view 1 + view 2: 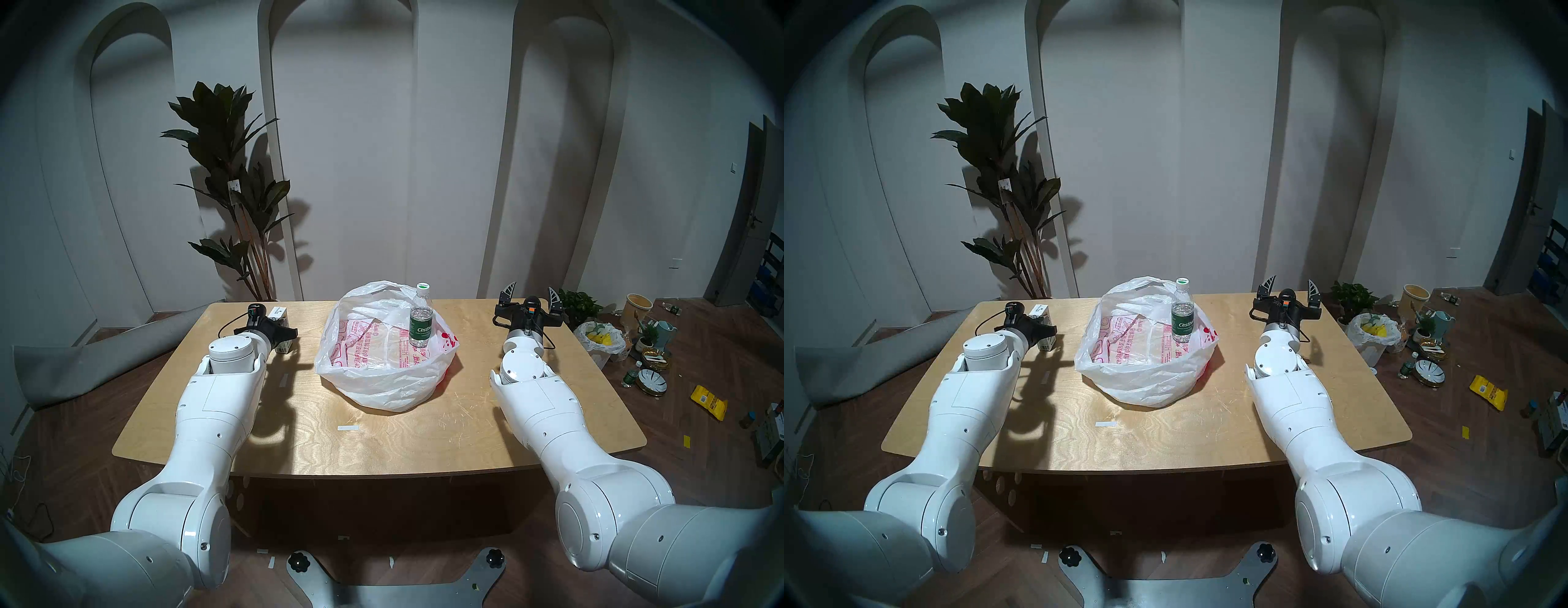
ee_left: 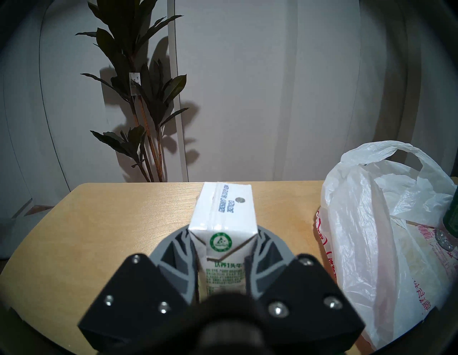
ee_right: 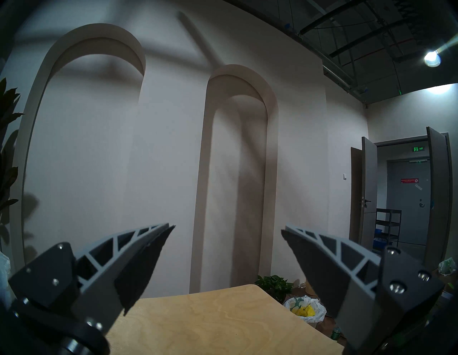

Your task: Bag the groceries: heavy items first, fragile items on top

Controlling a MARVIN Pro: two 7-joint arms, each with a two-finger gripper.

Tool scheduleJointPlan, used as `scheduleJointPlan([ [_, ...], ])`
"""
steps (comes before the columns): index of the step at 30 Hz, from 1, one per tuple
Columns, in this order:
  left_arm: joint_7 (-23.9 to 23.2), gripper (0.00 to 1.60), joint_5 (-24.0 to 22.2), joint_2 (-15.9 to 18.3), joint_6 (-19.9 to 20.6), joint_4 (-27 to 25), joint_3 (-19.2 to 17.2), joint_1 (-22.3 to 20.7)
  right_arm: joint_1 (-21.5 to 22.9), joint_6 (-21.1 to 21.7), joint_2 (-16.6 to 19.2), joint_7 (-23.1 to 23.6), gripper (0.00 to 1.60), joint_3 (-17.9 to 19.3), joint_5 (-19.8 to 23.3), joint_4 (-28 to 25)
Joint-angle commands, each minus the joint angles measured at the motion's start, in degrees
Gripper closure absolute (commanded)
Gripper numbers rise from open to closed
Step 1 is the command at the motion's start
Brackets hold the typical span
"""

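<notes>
Left tool (image 2: 224,262) clamping upright drink carton (image 2: 223,223), right tool (image 3: 228,250) raised, spread wide

Dim, bluish room light; a ceiling lamp (image 3: 432,57) flares at upper right. The arms cast hard shadows on the table (image 1: 382,429). Fisheye edges darken and bend; nearest parts blur.

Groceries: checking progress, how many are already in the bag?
1: the bottle stands in the bag. The carton is outside, in the left gripper. No banana visible.
</notes>
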Motion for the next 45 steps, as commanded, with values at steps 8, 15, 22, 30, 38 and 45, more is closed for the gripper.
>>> scheduleJointPlan([
  [8,-1.37,1.60,0.37,-0.49,-2.46,-5.33,1.50,-7.21,-0.96,2.60,0.16,0.85,0.00,0.52,0.85,-5.33],
  [15,-2.72,1.60,0.41,-2.03,-3.39,-8.51,3.10,-9.39,-1.63,4.21,0.15,1.39,0.00,0.78,1.38,-7.02],
  [22,-4.17,1.60,0.47,-3.87,-4.01,-10.85,5.26,-10.22,-2.50,6.07,0.17,2.02,0.00,1.06,1.90,-9.39],
  [30,-5.83,1.60,0.24,-5.73,-4.29,-12.33,7.68,-10.21,-3.65,8.17,0.19,2.69,0.00,1.37,2.47,-12.34],
  [38,-7.05,1.60,0.70,-6.35,-4.08,-11.13,10.30,-8.22,-5.40,10.58,0.22,3.38,0.00,1.72,3.12,-16.32],
  [45,-7.72,1.60,1.54,-6.20,-3.86,-9.12,12.07,-7.00,-7.26,12.76,0.26,4.03,0.00,2.02,3.68,-20.20],
])
